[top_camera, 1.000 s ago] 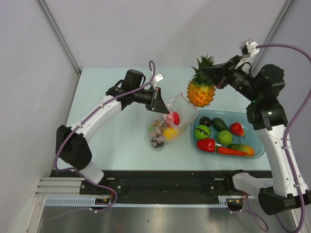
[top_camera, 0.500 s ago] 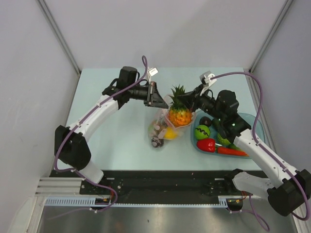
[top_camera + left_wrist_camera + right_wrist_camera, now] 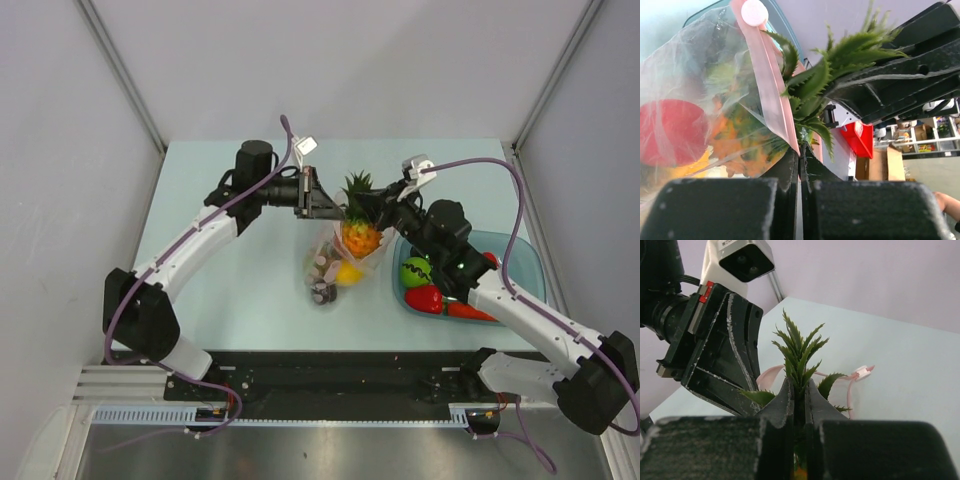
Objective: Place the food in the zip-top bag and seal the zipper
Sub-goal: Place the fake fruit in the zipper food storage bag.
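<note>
Pineapple point(image 3: 360, 238): knobbly orange plastic body with a spiky green crown. It stands upright with its body sunk in the bag's mouth and its crown above the rim.
Right gripper point(image 3: 799, 390): fingers pressed together on the crown's leaves.
Left gripper point(image 3: 800, 152): fingers closed flat on the zipper strip, holding one side of the mouth raised.
Zip-top bag point(image 3: 332, 258): thin, clear, crinkled film lying on the table between the arms. It holds a yellow lemon point(image 3: 349, 273), a brown grape cluster point(image 3: 322, 268) and a red piece point(image 3: 670, 132).
Zipper point(image 3: 771, 85): narrow, smooth pink-red band, unsealed, looping behind the crown, with a pale round slider point(image 3: 754, 12).
Tray point(image 3: 530, 262): light blue with rounded corners, just right of the bag.
Room: the two grippers nearly touch at the mouth. Pale table point(image 3: 230, 300) surface shows left of the bag.
</note>
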You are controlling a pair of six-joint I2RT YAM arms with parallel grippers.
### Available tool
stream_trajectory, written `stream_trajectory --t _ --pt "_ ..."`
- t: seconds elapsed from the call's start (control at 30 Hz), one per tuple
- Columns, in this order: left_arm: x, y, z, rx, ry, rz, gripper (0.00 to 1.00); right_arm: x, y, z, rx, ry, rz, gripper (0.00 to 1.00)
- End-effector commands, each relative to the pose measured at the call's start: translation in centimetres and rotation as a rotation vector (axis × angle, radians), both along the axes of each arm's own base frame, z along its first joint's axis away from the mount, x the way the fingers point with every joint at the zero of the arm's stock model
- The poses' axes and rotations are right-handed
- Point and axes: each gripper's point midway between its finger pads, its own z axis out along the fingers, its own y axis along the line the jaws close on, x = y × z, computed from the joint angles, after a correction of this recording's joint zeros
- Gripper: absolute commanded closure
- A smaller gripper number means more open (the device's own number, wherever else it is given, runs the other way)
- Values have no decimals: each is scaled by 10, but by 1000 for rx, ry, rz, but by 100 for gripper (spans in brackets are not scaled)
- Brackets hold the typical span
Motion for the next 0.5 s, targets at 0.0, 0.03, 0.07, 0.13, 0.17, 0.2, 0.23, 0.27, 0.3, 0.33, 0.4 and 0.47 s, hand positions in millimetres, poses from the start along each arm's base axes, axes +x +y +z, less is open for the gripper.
stream_trajectory --t 0.0,0.03,0.07,0.13,0.17,0.2,0.23,0.27,0.3,0.33,0.4,0.47 --pt "-3 2 32 -78 -82 -7 100 -4 11 13 92 35 3 100" --pt "-3 2 34 -90 -101 -3 100 -6 12 7 80 59 1 100" --pt "-3 2 36 -98 -97 1 100 -7 11 -1 64 88 -2 100" --pt "-2 3 37 -109 -103 9 100 -7 7 -26 31 158 -14 100" --pt "-2 2 39 -117 -108 10 100 -8 6 -33 26 186 -10 100" --pt "-2 2 39 -120 -106 14 100 -9 6 -35 31 201 0 100" --pt "-1 2 36 -119 -101 22 100 -9 7 -34 59 226 9 100" --pt "0 2 37 -123 -105 27 100 -6 6 -27 77 233 -2 100" --pt "1 3 37 -125 -109 30 100 -4 6 -26 86 248 -18 100" --pt "0 2 37 -128 -111 32 100 1 4 -22 102 263 -51 100" --pt "1 3 40 -132 -120 41 100 11 2 -17 146 322 -105 100" --pt "1 3 41 -134 -126 43 100 9 11 -12 136 282 -85 100"
